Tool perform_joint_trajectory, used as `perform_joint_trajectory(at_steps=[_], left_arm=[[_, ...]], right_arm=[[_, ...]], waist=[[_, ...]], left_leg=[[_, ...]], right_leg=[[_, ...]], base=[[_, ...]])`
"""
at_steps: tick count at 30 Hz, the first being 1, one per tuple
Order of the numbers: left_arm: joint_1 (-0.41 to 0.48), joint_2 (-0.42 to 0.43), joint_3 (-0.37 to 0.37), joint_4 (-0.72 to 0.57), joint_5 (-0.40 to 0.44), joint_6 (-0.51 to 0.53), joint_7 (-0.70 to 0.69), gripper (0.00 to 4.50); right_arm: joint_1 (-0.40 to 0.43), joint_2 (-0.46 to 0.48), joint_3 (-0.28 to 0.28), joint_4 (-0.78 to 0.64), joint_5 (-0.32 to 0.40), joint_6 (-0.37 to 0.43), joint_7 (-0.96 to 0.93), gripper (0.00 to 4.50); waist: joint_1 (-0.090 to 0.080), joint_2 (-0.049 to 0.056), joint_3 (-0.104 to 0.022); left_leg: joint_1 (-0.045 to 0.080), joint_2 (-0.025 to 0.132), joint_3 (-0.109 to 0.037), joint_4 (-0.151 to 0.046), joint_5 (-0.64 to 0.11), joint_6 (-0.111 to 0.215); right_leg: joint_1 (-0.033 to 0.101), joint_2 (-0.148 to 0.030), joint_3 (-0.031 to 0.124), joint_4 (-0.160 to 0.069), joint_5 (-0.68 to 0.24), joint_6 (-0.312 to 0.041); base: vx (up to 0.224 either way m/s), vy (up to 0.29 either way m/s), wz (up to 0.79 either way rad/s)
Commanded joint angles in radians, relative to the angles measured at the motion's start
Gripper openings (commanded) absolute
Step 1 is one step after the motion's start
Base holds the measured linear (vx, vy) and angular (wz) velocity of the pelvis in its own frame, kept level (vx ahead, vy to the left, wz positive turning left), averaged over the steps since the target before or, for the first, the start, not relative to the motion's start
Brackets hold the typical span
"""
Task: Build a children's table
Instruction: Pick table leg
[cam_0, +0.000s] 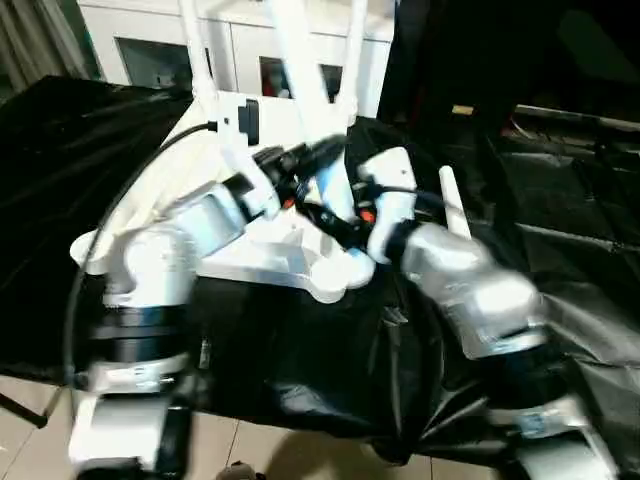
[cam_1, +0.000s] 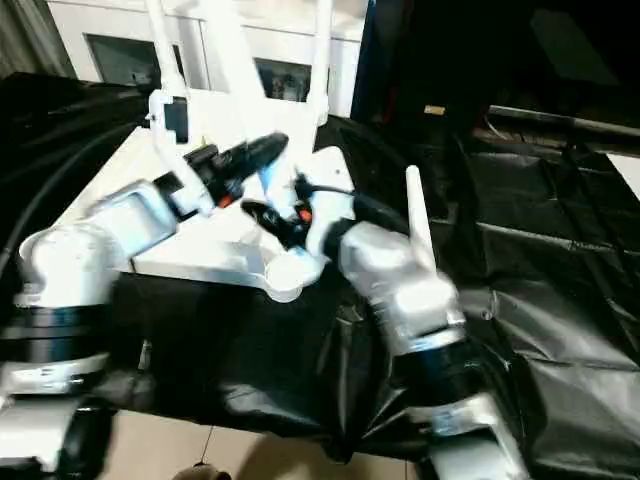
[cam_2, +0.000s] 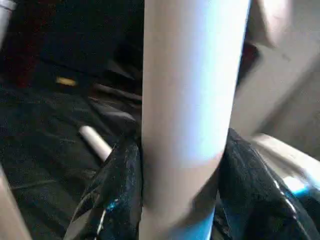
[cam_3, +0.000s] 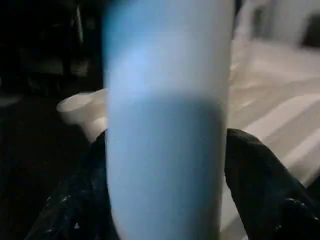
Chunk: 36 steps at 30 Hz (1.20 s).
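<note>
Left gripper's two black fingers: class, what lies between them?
In the left wrist view, a long white tubular leg fills the gap between the left gripper's fingers.

Under my work lies a black plastic sheet (cam_0: 300, 370), wrinkled and shiny, filling most of the frame. At the upper left stands a white cabinet (cam_0: 240, 40) with glass doors. Pale floor tiles (cam_0: 260, 450) show along the bottom.

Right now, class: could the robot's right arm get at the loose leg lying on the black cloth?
Probably yes. The loose leg lies just beyond the right forearm, with nothing between, but the right gripper is at the upright leg and must leave it first.
</note>
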Motion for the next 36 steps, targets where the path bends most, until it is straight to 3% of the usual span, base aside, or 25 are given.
perform_joint_trajectory(at_steps=[1,8,10,18,23,24,27,29,32,36], left_arm=[[-0.001,0.029,-0.016,-0.052,-0.038,0.025,-0.09,1.85],[-0.006,0.061,-0.015,-0.06,-0.051,0.032,-0.135,1.85],[-0.003,0.066,-0.02,-0.066,-0.063,0.037,-0.154,1.85],[-0.001,0.073,-0.026,-0.066,-0.053,0.037,-0.172,1.85],[-0.003,0.073,-0.029,-0.05,-0.027,0.018,-0.144,1.84],[-0.006,0.069,-0.029,-0.041,-0.011,0.008,-0.123,2.4],[-0.03,0.041,-0.004,0.027,0.023,-0.003,-0.034,2.54],[-0.031,0.022,0.003,0.04,0.035,-0.025,-0.006,2.89],[-0.03,-0.041,-0.017,0.083,0.159,-0.139,0.15,2.95],[-0.032,-0.104,0.003,0.135,0.19,-0.209,0.243,2.94]], right_arm=[[-0.003,-0.046,-0.011,-0.029,0.04,0.084,0.07,3.04],[0.012,-0.092,-0.007,-0.056,0.079,0.167,0.1,3.04],[0.01,-0.085,-0.021,-0.063,0.108,0.208,0.088,2.77],[0.008,-0.077,-0.028,-0.064,0.113,0.223,0.079,2.09],[0.008,-0.072,-0.022,-0.064,0.104,0.209,0.063,2.01],[0.008,-0.071,-0.019,-0.064,0.098,0.202,0.06,2.0],[0.011,-0.054,-0.004,-0.052,0.059,0.144,0.017,1.99],[0.011,-0.036,0.006,-0.041,0.028,0.113,-0.019,1.92],[0.01,-0.001,0.076,0.007,-0.103,0.004,-0.127,1.91],[0.008,0.029,0.125,0.057,-0.196,-0.075,-0.227,1.91]], waist=[[0.003,0.018,-0.075],[0.004,0.019,-0.076],[0.005,0.02,-0.078],[0.006,0.02,-0.076],[0.008,0.02,-0.077],[0.008,0.02,-0.077],[0.011,0.02,-0.076],[0.012,0.02,-0.078],[0.009,0.018,-0.079],[0.01,0.017,-0.08]], left_leg=[[0.017,0.039,-0.015,-0.065,-0.096,-0.029],[0.018,0.041,-0.015,-0.065,-0.101,-0.048],[0.018,0.04,-0.015,-0.064,-0.091,-0.047],[0.017,0.04,-0.015,-0.066,-0.106,-0.06],[0.017,0.041,-0.015,-0.066,-0.099,-0.061],[0.017,0.04,-0.015,-0.066,-0.098,-0.061],[0.017,0.04,-0.014,-0.066,-0.104,-0.068],[0.018,0.041,-0.015,-0.066,-0.101,-0.077],[0.014,0.04,-0.016,-0.065,-0.09,-0.077],[0.013,0.039,-0.017,-0.065,-0.086,-0.076]], right_leg=[[0.055,-0.069,0.045,-0.063,0.101,-0.206],[0.055,-0.072,0.045,-0.066,0.071,-0.218],[0.054,-0.072,0.045,-0.064,0.092,-0.223],[0.054,-0.073,0.045,-0.066,0.072,-0.219],[0.053,-0.073,0.045,-0.065,0.084,-0.217],[0.054,-0.073,0.045,-0.065,0.084,-0.216],[0.052,-0.073,0.046,-0.068,0.067,-0.207],[0.053,-0.075,0.045,-0.067,0.062,-0.201],[0.056,-0.074,0.046,-0.067,0.099,-0.193],[0.058,-0.074,0.046,-0.067,0.105,-0.184]], base=[[0.0,0.0,0.0],[0.0,0.0,0.0],[0.0,0.0,0.0],[0.0,0.0,0.0],[0.0,0.0,0.0],[0.0,0.0,0.0],[0.0,0.0,0.0],[0.0,0.0,0.0],[0.0,0.0,0.0],[0.0,0.0,0.0]])
